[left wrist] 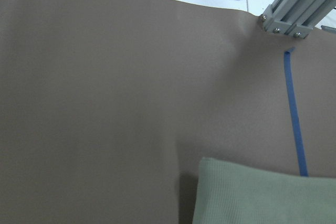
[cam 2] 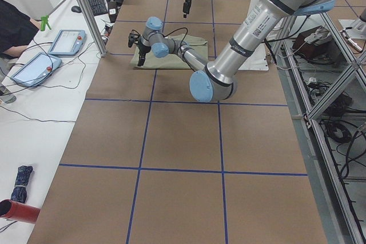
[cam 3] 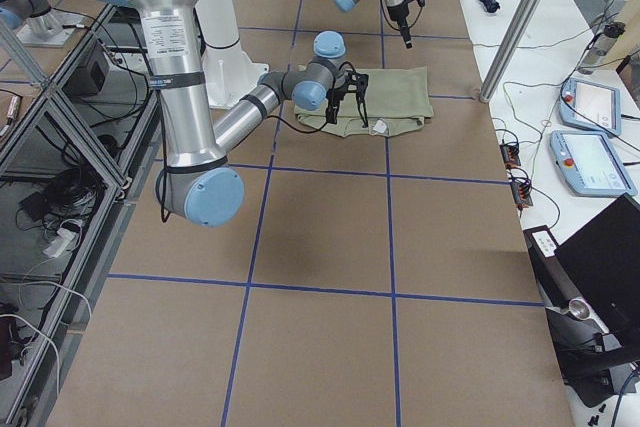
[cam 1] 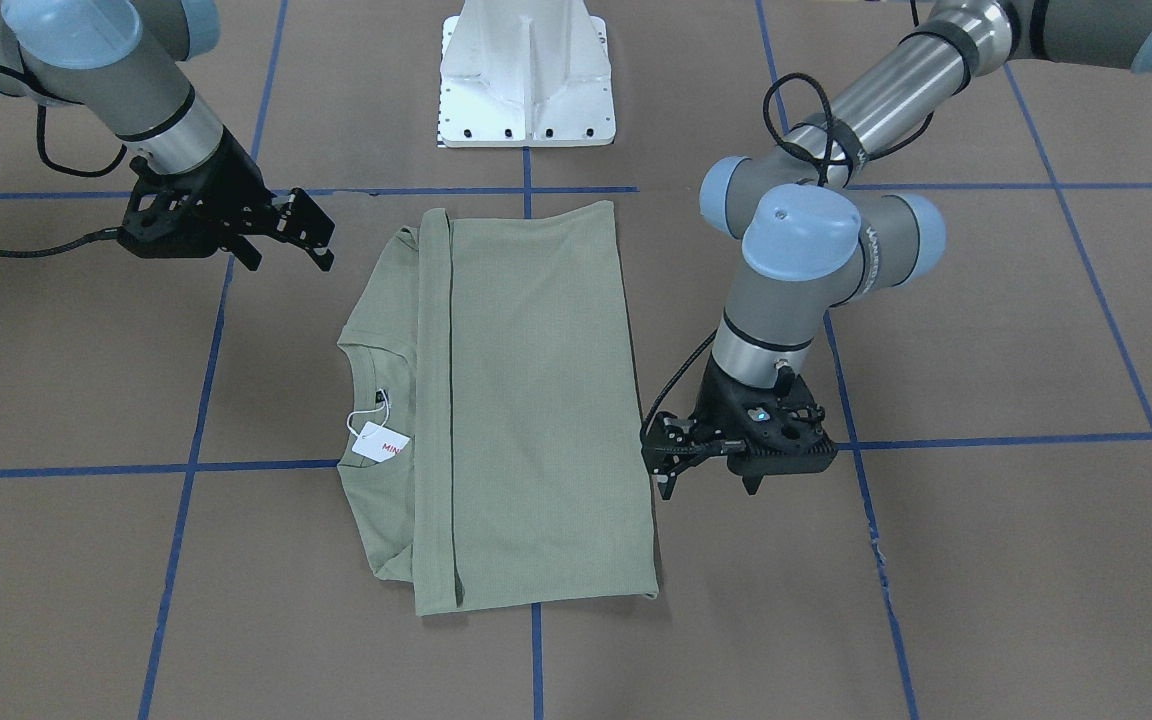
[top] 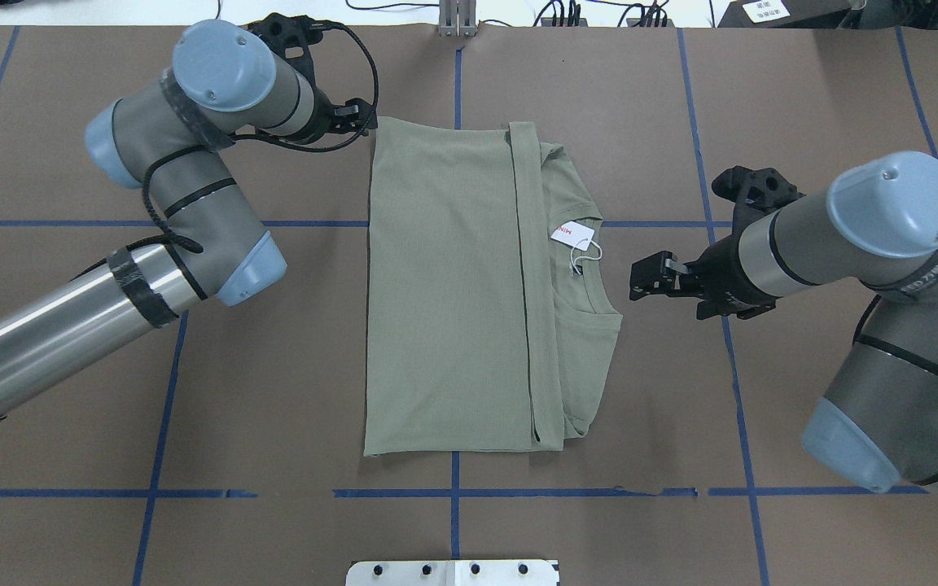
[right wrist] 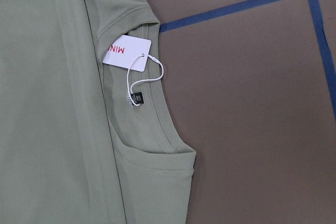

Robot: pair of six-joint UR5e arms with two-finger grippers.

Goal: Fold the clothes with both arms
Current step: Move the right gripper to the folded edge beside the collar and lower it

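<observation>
Left claw (cam 1: 664, 462) hangs at the folded green shirt's (top: 453, 285) far corner, tips spread wide apart, holding nothing. Your right claw (top: 644, 279) sits spread, empty, just off the neckline, its white hang tag (top: 572, 234) facing the tips. Shirt lies flat on the bench (top: 273, 366).

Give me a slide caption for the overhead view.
Folded sage-green knit shirt with white hang tag on brown table, left gripper and right gripper flanking it.
</observation>
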